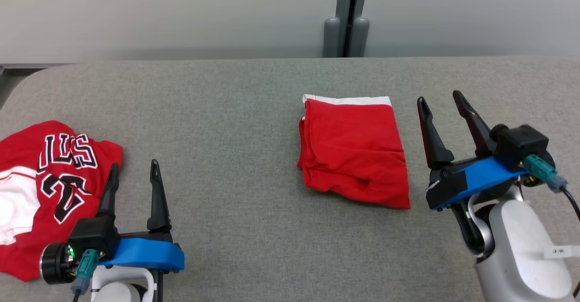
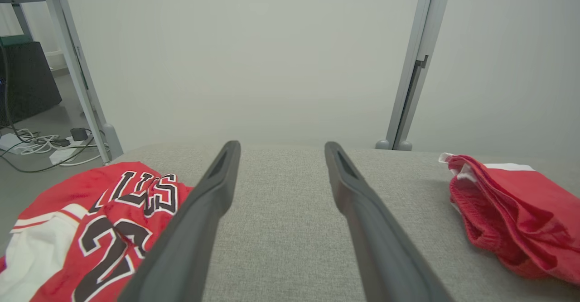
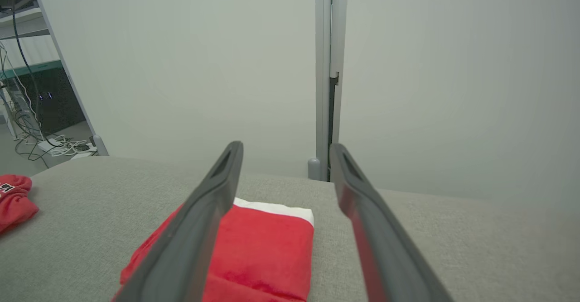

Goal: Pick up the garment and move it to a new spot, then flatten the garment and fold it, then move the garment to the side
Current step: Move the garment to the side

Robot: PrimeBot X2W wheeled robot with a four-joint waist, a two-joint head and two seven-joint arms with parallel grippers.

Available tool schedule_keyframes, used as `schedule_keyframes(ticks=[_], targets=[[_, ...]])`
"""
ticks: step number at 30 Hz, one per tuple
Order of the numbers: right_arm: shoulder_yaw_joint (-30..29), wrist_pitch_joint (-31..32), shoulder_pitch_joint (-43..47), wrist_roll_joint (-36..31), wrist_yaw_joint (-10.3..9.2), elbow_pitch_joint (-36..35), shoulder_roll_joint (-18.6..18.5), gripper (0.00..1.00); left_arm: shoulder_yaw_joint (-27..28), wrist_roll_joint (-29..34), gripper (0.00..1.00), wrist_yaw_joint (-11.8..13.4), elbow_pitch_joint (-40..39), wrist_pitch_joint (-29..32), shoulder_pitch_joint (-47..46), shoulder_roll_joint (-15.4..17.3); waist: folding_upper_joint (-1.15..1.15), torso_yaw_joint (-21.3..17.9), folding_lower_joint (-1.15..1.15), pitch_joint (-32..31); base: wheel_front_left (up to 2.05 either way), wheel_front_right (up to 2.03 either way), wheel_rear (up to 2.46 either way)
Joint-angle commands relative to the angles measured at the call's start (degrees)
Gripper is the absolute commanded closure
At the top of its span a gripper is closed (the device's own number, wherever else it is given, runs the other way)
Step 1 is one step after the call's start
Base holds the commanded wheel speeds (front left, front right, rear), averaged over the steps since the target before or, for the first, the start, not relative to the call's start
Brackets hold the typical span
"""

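A red garment [image 1: 353, 150] with a white band along its far edge lies folded in a compact rectangle on the grey table [image 1: 235, 112], right of centre; it also shows in the left wrist view [image 2: 516, 211] and the right wrist view [image 3: 267, 252]. My right gripper [image 1: 439, 96] hovers open just to its right, holding nothing. A crumpled red jersey [image 1: 50, 179] with black-and-white lettering and a white panel lies at the table's left edge. My left gripper [image 1: 134, 164] stands open and empty beside the jersey's right side, apart from it. In the left wrist view the jersey [image 2: 90, 229] sits left of the fingers.
Bare grey cloth surface stretches between the two red pieces and along the front edge. A pale wall with a grey vertical post [image 1: 346, 16] rises behind the table. Cables [image 2: 41, 146] and a dark cabinet [image 2: 25, 80] stand on the floor beyond the left end.
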Motion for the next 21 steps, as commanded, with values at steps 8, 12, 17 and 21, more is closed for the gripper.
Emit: schedule_keyframes(ticks=[8,12,17,21], targets=[[0.19,0.56,-7.31,0.08,0.03,8.3,-2.51,0.0,-1.12,-0.85,0.0,0.32,1.96,-2.06,-3.62,-0.84,0.0,3.58,0.0,5.32,0.0,0.0,0.0],[-0.1,0.31,-9.32,-0.08,0.03,13.18,-3.19,0.0,-1.67,-1.14,0.0,0.22,2.79,-2.84,-5.14,-1.18,0.0,4.62,0.0,7.14,0.0,0.0,0.0],[-0.42,0.58,-11.44,0.52,0.03,19.77,-3.2,0.0,-2.39,-1.47,0.0,0.16,3.99,-3.52,-7.01,-1.62,0.0,5.52,0.0,9.03,0.0,0.0,0.0],[-0.36,0.86,-12.5,0.38,0.03,25.07,-2.76,0.0,-2.8,-1.82,0.0,0.21,5.03,-4.03,-8.12,-1.83,0.0,6.01,0.0,9.86,0.0,0.0,0.0]])
